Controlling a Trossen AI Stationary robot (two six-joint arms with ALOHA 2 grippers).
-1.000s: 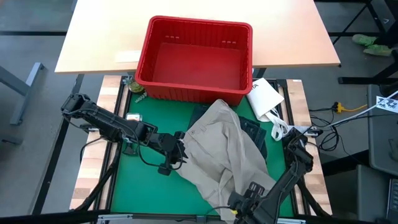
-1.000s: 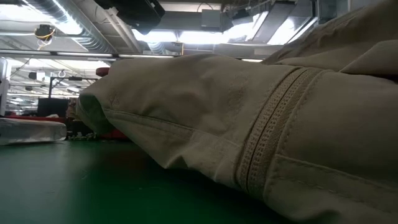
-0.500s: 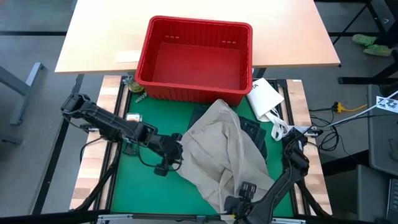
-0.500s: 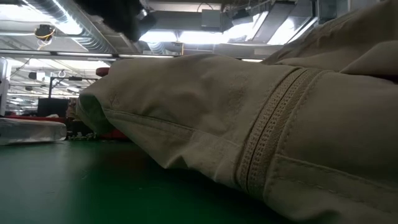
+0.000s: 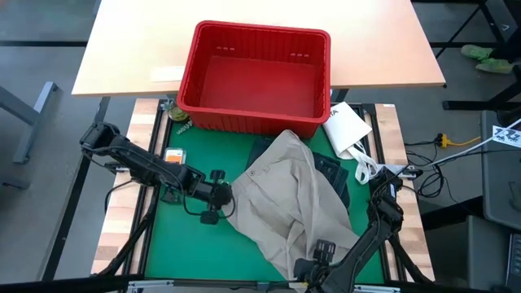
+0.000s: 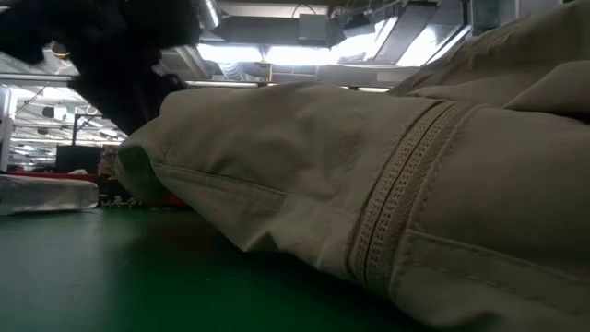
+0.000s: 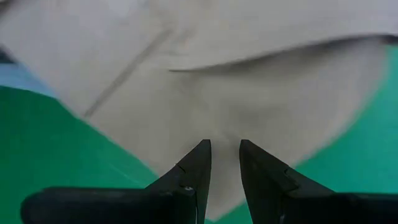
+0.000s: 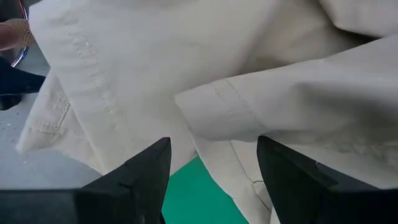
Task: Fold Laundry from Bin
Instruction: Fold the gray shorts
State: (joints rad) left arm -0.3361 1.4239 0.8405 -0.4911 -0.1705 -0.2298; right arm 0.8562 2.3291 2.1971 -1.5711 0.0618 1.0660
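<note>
Khaki trousers (image 5: 297, 203) lay crumpled before the red bin (image 5: 255, 77); left claw (image 7: 225, 163) slightly apart, right claw (image 8: 211, 163) spread wide.

Bystander items around the green work mat

A green mat (image 5: 163, 236) covers the work surface, with pale wooden slats (image 5: 118, 220) showing at its side. A white flat packet (image 5: 346, 126) lies at the mat's far right corner, near a white cord (image 5: 365, 167). A light tabletop (image 5: 138, 49) stretches behind. A small orange-labelled tag (image 5: 172, 155) sits on the mat's left part.
</note>
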